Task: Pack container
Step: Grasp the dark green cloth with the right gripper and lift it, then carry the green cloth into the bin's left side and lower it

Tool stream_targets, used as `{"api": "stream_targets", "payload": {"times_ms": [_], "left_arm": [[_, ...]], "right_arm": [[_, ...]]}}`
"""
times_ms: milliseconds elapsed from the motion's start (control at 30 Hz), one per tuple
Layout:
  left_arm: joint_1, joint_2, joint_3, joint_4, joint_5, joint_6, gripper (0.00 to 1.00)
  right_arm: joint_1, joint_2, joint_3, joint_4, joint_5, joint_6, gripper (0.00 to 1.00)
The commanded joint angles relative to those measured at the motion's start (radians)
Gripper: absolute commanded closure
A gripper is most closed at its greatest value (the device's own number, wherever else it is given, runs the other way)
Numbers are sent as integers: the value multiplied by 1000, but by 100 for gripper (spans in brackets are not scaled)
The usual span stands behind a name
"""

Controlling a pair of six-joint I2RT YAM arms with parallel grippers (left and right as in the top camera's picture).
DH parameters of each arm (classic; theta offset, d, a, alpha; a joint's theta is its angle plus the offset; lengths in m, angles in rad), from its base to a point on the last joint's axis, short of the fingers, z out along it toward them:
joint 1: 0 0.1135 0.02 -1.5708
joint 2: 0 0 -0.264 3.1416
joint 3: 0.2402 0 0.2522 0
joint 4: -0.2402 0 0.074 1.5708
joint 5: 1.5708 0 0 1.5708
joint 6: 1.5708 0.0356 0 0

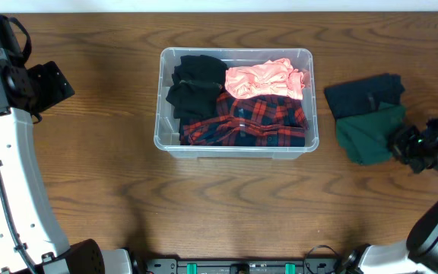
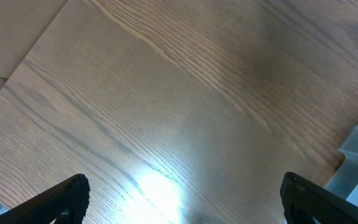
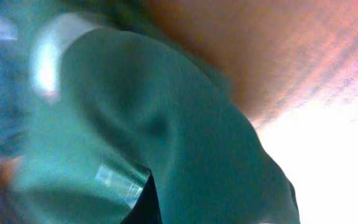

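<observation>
Overhead: container (image 1: 234,151) mid-desk, toward far edge. Left gripper (image 2: 185,186) spread, empty. Right gripper (image 1: 409,144) on green cloth (image 1: 367,133) near right edge, can't tell if closed. Risk: weak pinch, cloth slips or drags navy cloth (image 1: 360,95).

Container (image 1: 234,151) w/ clothes (image 1: 258,116); green garment (image 1: 367,134) beside.

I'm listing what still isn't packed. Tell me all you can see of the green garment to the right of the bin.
The green garment is folded, soft, matte dark-green cloth, slightly rumpled, lying flat on the wooden table right of the bin. Its upper edge meets a folded navy garment. The right end effector is at its right edge; whether it grips is unclear.
</observation>
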Motion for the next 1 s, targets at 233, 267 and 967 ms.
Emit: {"api": "stream_targets", "payload": {"times_ms": [233,267,967], "left_arm": [[3,-8,-2,0,-5,-16,2],[3,-8,-2,0,-5,-16,2],[3,-8,-2,0,-5,-16,2]], "right_arm": [[149,-374,276,-149,-195,-133,99],[172,-399,290,-152,-195,-133,99],[935,-379,326,188,-206,50,99]]}}
